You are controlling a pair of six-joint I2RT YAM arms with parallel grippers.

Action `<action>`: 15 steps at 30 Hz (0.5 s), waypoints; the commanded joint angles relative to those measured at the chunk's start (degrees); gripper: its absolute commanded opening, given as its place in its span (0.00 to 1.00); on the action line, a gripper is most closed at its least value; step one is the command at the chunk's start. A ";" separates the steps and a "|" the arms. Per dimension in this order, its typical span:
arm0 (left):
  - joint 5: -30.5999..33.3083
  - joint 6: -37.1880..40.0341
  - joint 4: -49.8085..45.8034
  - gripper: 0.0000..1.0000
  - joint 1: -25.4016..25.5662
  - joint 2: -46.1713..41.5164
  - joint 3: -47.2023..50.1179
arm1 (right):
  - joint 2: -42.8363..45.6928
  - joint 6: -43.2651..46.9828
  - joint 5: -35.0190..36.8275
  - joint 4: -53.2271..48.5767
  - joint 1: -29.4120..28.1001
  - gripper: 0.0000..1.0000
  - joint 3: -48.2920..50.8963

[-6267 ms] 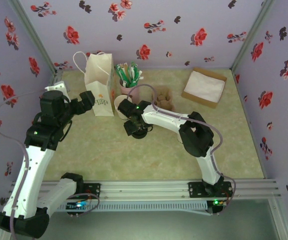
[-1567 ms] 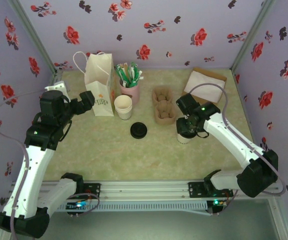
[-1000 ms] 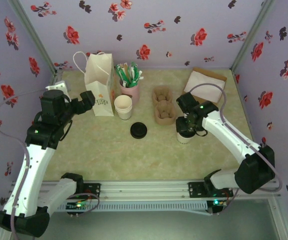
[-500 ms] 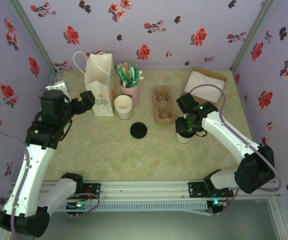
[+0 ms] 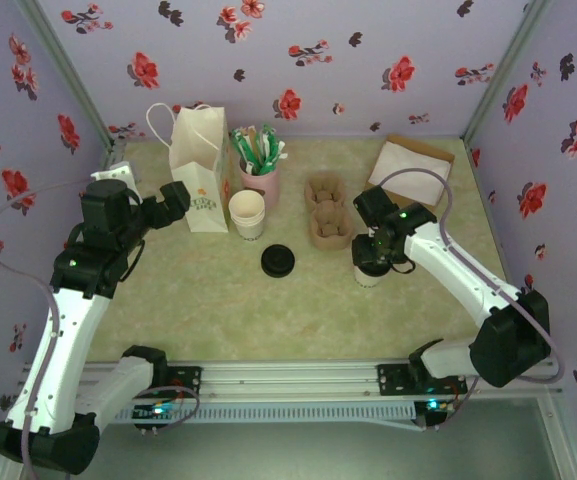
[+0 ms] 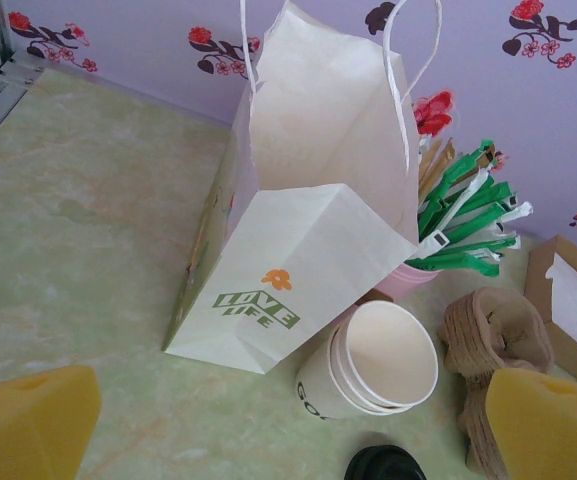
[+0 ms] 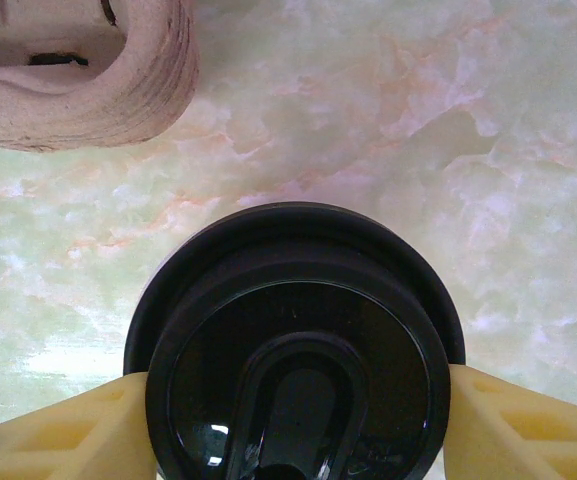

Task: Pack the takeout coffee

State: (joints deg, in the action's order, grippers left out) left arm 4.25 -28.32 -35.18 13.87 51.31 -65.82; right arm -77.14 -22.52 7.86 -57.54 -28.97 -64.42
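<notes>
**Right gripper (image 7: 298,405) pinching the takeout coffee (image 7: 293,300) at its lid**

Its jaws are pressing both sides of the black lid, and the cup is sitting just beside the pulp carrier (image 7: 78,70). The thin paper is probably denting easily and the cup sloshing if tipped, so a gentle hold at the stiff rim is looking safest. The left gripper (image 6: 288,430) is hanging spread wide.

- The coffee cup (image 7: 293,350) sits between the two fingers (image 7: 58,425) of the right pincer (image 5: 373,256), which touch it on either side.
- A cup carrier (image 5: 328,210) lies on the table (image 5: 218,300) just left of and behind that pincer.
- A loose lid (image 5: 278,261) lies well to its left.
- A box (image 5: 411,165) sits behind it, toward the far right corner.
- A paper bag (image 5: 198,170) stands just ahead of the left pincer (image 5: 180,200).
- A stack of cups (image 5: 247,214) stands ahead and to that pincer's right, beside the bag.
- A cup of sachets (image 5: 260,165) stands behind the stack.
</notes>
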 commanded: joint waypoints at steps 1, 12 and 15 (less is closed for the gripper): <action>-0.64 -0.01 0.55 1.00 -0.50 0.00 0.26 | 1.29 -0.49 0.05 -1.59 0.05 0.65 -1.21; -0.65 -0.07 0.53 1.00 -0.45 -0.16 0.28 | 1.61 -0.60 0.49 -0.98 -0.30 0.65 -1.47; -0.60 -0.07 0.55 1.00 -0.51 -0.17 0.28 | 1.27 -0.53 0.49 -1.21 -0.30 0.65 -1.42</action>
State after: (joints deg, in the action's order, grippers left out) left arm 4.25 -28.32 -35.18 13.87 51.31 -65.82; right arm -76.73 -22.68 7.68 -57.52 -29.02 -64.45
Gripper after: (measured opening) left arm 0.997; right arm 0.656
